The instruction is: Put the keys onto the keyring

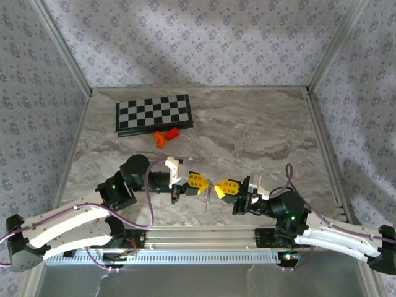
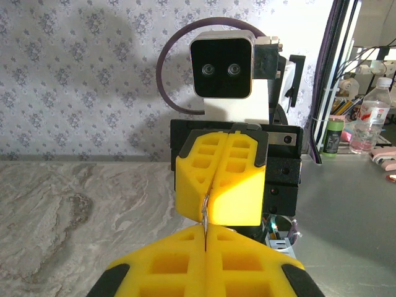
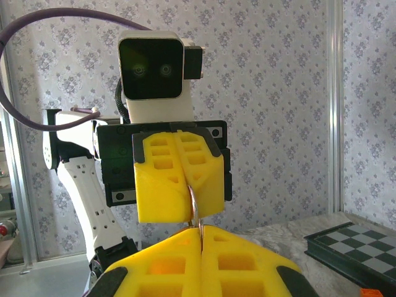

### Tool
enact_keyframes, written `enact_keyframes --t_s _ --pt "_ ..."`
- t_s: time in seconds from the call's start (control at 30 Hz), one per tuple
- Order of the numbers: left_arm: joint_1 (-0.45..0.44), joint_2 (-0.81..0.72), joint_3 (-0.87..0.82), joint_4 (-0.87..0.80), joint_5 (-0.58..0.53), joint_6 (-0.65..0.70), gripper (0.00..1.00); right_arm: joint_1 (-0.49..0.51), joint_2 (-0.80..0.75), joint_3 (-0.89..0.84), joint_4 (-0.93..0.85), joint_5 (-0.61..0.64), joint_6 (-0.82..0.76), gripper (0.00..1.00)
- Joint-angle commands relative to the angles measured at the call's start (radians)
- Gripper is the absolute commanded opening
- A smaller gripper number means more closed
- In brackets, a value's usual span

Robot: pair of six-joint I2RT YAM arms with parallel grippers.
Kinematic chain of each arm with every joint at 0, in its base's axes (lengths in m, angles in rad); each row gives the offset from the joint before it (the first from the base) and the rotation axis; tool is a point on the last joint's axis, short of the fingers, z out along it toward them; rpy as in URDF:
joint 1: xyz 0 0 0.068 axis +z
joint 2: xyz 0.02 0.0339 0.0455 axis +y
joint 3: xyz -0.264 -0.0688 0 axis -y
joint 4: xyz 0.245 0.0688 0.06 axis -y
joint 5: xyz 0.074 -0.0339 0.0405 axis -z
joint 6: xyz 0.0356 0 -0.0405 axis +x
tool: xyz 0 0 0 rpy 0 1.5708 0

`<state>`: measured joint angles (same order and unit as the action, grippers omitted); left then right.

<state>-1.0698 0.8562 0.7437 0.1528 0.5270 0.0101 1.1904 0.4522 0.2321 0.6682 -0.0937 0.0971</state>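
Nearest the lens, at the bottom of the left wrist view, the left tool [image 2: 205, 240] is closed, its ribbed yellow plastic pads pressed together. The right tool [image 2: 208, 198] faces it tip to tip and is likewise closed. A flat silver sliver, judged to be a key [image 2: 203, 215], stands upright at its seam. In the right wrist view, a thin curved wire, judged to be the keyring [image 3: 193, 204], emerges from the left tool's seam. Both meet between the tips, at lower centre of the top view, above the marbled counter [image 1: 260, 130]. Neither arm is nearer. Threading calls for fine alignment.
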Motion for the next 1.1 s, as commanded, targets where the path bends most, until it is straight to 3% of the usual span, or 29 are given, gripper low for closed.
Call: enact_keyframes --t_s 0.0,1.07 --pt "-0.006 -0.019 0.033 0.030 0.006 0.010 0.00 0.007 -0.009 0.021 0.013 -0.013 0.012 0.00" --pt "-0.007 -0.030 0.028 0.026 0.002 0.012 0.00 0.004 -0.053 0.037 -0.080 0.002 -0.005 0.00"
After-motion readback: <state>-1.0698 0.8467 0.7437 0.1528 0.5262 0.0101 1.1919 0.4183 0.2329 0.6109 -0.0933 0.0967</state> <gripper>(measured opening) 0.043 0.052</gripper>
